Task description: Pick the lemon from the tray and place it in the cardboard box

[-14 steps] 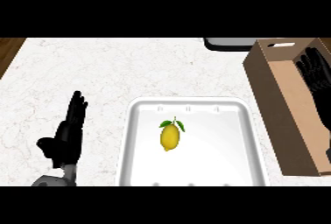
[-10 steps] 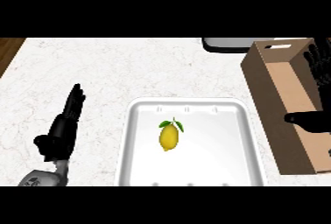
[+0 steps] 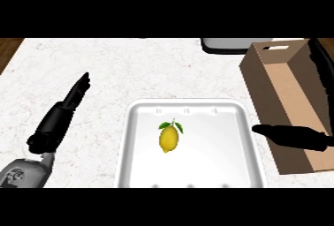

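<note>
A yellow lemon (image 3: 169, 139) with green leaves lies in the middle of the white tray (image 3: 145, 165). The brown cardboard box (image 3: 271, 90) stands open just right of the tray. My right hand (image 3: 291, 135) comes in from the right edge over the box's near end, fingers pointing up and away along the right edge and only the thumb pointing left toward the tray, holding nothing. It is well apart from the lemon. My left hand (image 3: 62, 115) rests at the left of the tray with straight fingers pointing up and away.
A grey object (image 3: 225, 44) sits at the counter's far edge beside the box. The counter (image 3: 130, 70) is white marble, with a wooden strip at the far left.
My right hand's fingers are still by the box's far end, and its thumb has come out to the left across the box. My left hand has risen slightly.
</note>
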Controlling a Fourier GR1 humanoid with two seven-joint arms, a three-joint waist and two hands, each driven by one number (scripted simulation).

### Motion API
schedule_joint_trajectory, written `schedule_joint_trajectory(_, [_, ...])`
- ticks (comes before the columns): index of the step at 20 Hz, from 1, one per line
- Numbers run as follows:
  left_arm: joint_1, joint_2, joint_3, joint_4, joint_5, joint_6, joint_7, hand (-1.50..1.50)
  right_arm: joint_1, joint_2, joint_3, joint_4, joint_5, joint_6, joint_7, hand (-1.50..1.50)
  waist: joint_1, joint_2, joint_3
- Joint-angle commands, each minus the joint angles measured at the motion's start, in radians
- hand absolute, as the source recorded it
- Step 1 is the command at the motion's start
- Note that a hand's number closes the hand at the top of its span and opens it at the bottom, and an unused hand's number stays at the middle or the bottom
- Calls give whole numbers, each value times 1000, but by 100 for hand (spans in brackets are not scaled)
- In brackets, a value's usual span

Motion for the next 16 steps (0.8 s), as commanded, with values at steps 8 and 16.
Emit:
schedule_joint_trajectory(8, [-71, 26, 10, 21, 18, -107, 3, 0, -157, 10, 393, -171, 389, 310, 499, -150, 55, 12, 1])
schedule_joint_trajectory(16, [-104, -24, -15, 1, 4, -84, 52, 0, -394, 224, 552, -60, 249, 675, 839, -150, 75, 13, 1])
